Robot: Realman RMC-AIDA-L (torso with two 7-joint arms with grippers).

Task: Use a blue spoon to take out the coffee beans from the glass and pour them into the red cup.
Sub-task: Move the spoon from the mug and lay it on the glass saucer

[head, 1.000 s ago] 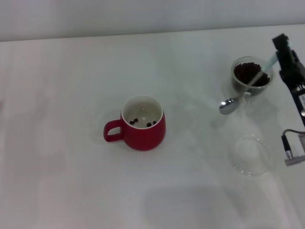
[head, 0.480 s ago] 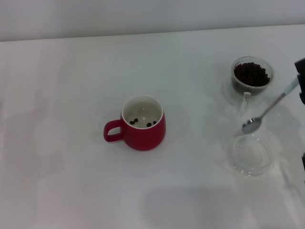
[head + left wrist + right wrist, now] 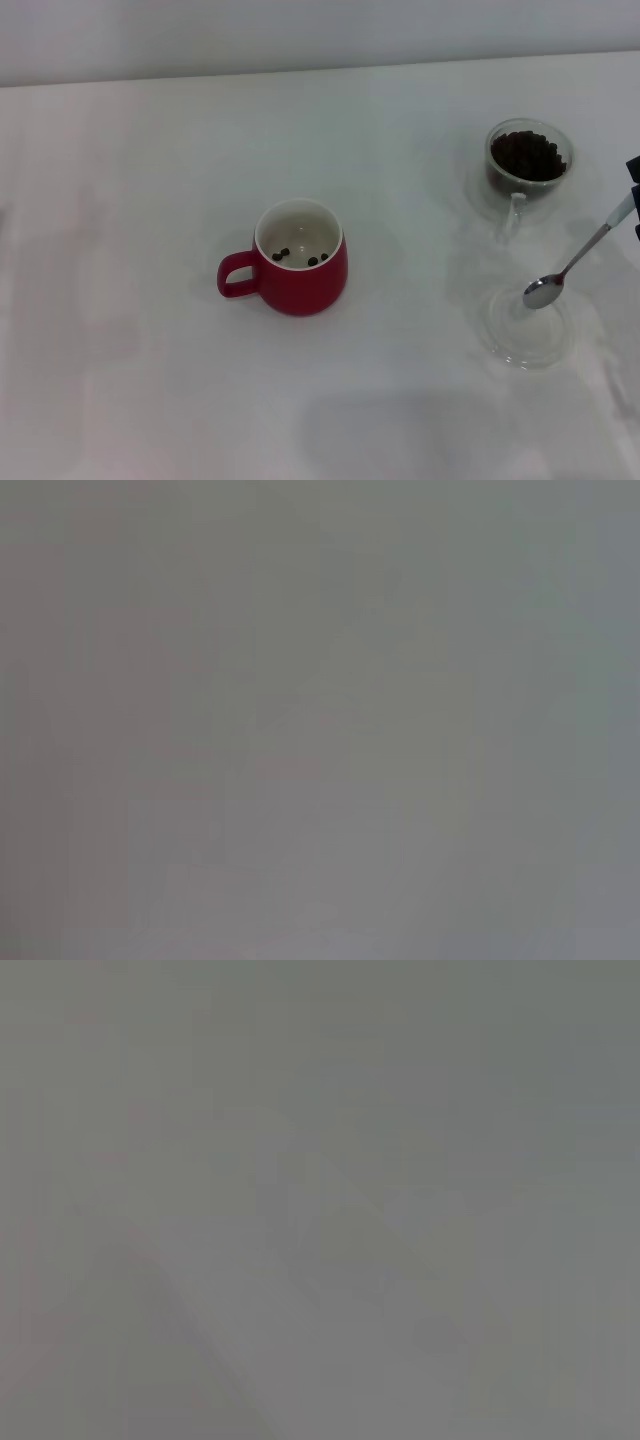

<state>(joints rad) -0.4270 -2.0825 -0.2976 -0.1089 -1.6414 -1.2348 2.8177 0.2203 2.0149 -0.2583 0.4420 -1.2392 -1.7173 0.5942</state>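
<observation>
Spoon bowl hangs over the clear saucer (image 3: pixel 527 335); the blue spoon (image 3: pixel 580 258) rises to the right gripper (image 3: pixel 634 200) at the edge, whose grip I cannot tell.

Deep-red cup (image 3: pixel 300 262) with white inside, dark brown beans (image 3: pixel 527 156), spoon (image 3: pixel 575 262) with seemingly pale-blue handle.

Head view downward; wrist views blank

Blank grey blur, perhaps bare surface
</observation>
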